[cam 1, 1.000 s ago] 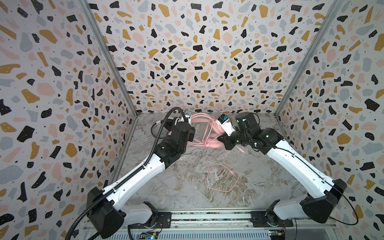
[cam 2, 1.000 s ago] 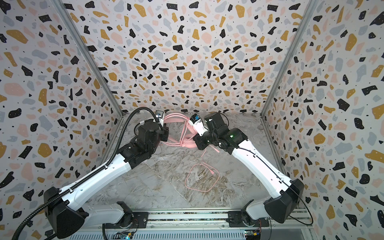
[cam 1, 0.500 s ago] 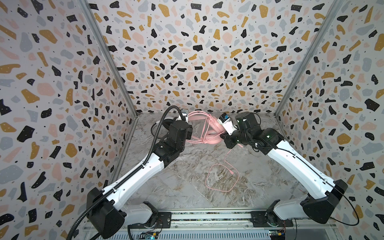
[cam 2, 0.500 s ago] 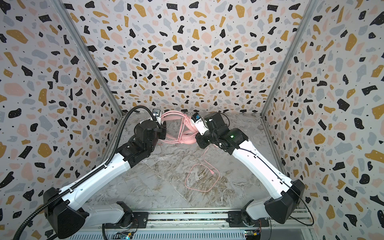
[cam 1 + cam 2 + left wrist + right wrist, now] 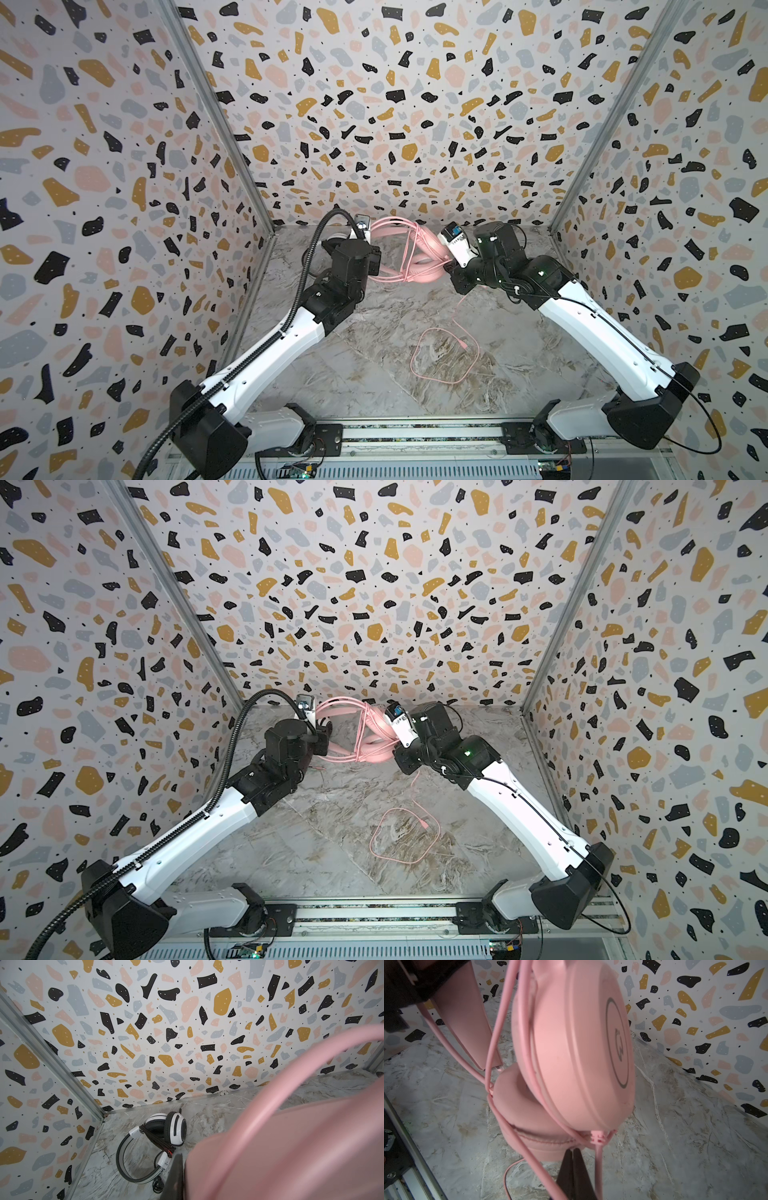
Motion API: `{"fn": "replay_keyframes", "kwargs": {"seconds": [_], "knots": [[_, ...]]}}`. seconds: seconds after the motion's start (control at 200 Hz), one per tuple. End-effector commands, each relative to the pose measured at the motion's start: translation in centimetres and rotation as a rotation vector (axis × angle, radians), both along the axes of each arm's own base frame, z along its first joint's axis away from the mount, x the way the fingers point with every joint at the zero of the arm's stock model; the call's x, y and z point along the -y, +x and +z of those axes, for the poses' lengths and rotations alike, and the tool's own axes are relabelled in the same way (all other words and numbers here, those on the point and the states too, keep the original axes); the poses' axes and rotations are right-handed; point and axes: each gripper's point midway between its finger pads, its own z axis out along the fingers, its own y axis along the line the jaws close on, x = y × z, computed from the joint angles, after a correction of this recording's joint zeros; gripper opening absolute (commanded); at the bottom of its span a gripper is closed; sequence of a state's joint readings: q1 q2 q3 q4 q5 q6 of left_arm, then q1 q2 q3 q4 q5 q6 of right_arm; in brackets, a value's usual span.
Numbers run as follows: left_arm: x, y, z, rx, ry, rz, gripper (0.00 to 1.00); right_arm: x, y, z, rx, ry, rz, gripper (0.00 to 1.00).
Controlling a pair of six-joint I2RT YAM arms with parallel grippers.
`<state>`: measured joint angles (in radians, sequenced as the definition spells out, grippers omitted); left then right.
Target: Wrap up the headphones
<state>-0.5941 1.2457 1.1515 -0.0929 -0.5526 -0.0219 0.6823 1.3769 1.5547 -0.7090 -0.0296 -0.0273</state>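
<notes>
Both closed: left gripper (image 5: 376, 266) on pink headset (image 5: 419, 268) band; right gripper (image 5: 572, 1157) pinching pink cable (image 5: 598, 1159); headset turned slightly, slack loop unchanged; wrapping unfinished.

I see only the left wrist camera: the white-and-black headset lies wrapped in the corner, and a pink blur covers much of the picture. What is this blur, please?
Observer: It is the pink headset. The left gripper holds it by the headband at the rear of the table.
Operator: Is its cable wrapped completely?
Observer: No. Several turns go round it, but a loose loop of the pink cable, with the plug, lies on the table.
Operator: And the right gripper?
Observer: The right gripper is shut beside the earcups. I cannot tell whether it pinches the cable.
</notes>
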Motion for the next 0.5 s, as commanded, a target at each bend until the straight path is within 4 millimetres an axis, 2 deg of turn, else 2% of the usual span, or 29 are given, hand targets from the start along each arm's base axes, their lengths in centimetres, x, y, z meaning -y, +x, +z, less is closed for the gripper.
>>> {"fn": "replay_keyframes", "kwargs": {"seconds": [0.0,0.205,0.496], "knots": [[-8.1,-1.7,-6.7,-0.274,0.417,0.183,0.0,7.5,0.6,11.3,0.315,0.156,-0.283,0.05],[-8.3,-1.6,-6.9,-0.281,0.402,0.185,0.0,9.4,0.2,11.2,0.359,0.141,-0.355,0.06],[-7.7,-1.6,-7.8,-0.302,0.388,0.151,0.0,9.9,0.0,13.2,0.416,0.182,-0.371,0.07]]}}
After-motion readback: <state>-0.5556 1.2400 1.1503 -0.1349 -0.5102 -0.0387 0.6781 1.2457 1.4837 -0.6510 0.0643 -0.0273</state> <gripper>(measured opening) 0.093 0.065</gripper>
